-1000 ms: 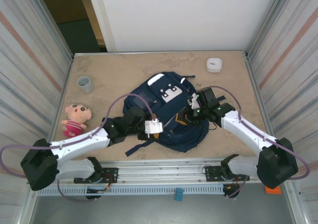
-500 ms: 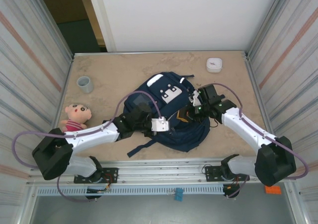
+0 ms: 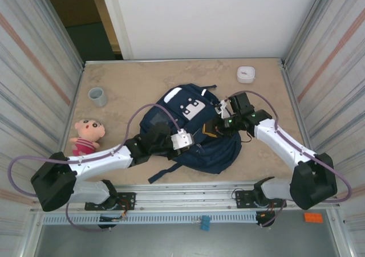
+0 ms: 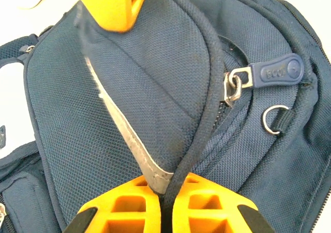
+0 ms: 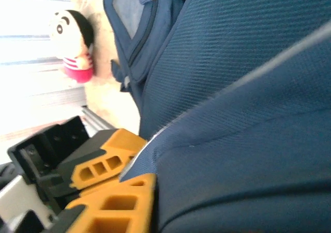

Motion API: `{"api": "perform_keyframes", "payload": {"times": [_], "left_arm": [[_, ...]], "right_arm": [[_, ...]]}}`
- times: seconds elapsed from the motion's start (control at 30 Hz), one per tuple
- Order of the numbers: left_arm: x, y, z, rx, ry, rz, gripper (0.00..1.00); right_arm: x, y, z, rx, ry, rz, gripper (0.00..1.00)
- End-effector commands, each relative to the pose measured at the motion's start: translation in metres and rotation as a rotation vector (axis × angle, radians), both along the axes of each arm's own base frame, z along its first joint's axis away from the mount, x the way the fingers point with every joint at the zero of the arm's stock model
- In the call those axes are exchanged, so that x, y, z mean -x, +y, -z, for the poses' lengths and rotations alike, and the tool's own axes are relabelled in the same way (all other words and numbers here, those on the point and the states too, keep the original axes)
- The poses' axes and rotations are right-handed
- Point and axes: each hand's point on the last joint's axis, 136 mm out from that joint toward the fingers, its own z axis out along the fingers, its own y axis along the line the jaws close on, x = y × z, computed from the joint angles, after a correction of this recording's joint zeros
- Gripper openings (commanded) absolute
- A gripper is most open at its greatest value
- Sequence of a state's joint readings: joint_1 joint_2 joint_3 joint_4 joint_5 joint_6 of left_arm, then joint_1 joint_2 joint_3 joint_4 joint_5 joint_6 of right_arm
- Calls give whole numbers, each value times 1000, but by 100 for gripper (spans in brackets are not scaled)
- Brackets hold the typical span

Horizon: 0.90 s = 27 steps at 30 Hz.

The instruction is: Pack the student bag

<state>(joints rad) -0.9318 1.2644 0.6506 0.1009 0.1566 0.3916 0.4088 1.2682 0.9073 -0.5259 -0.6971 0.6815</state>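
The student bag [image 3: 197, 126], a navy backpack with white-grey patches, lies mid-table. My left gripper [image 3: 190, 138] is at its near-left side. In the left wrist view the left gripper [image 4: 168, 185] is shut on the corded edge of the front pocket flap [image 4: 150, 88], where the pale stripe [image 4: 124, 135] ends. My right gripper [image 3: 212, 129] is at the bag's right side. In the right wrist view the right gripper [image 5: 135, 172] is shut on a fold of the bag's navy fabric [image 5: 248, 88]. One of its orange fingers [image 4: 116, 5] shows at the top of the left wrist view.
A pink doll [image 3: 85, 134] lies at the left, also seen as the doll [image 5: 72, 44] beyond the bag. A grey cup [image 3: 97, 96] stands at the far left. A small white container [image 3: 246, 74] sits at the far right. A zipper pull [image 4: 274, 74] hangs beside the flap.
The right gripper has shifted away from the table's near edge while holding the bag's fabric; the left one moved right. The bag has been pulled slightly toward the front.
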Motion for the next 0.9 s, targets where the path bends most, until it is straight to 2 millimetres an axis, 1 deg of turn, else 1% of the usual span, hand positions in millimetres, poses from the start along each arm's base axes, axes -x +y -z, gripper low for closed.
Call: {"api": "perform_keyframes", "payload": {"times": [0.0,0.07,0.17,0.3,0.37,0.47,0.57,0.63,0.73,0.87], "left_arm": [[5,-6,-7,43,78,-18,0],[8,-6,-7,58,103,-13,0],[8,-5,-6,80,125,-31,0],[6,-1,-5,99,138,-64,0],[4,0,-5,101,146,-75,0],[3,2,-4,104,156,-80,0],[1,2,-6,116,159,-80,0],[0,1,-8,123,160,-79,0],[-2,0,-10,133,159,-79,0],[-2,-1,-10,138,165,-73,0]], "right_arm": [[-2,-20,-21,71,-120,25,28],[4,-27,-29,91,-141,41,33],[10,-39,-47,117,-184,84,37],[24,-48,-65,133,-198,103,39],[38,-50,-69,153,-186,91,38],[60,-49,-67,188,-172,76,38],[75,-41,-63,197,-173,66,37],[80,-35,-60,204,-181,60,36],[82,-26,-53,218,-179,50,36],[86,-9,-35,256,-168,-3,35]]}}
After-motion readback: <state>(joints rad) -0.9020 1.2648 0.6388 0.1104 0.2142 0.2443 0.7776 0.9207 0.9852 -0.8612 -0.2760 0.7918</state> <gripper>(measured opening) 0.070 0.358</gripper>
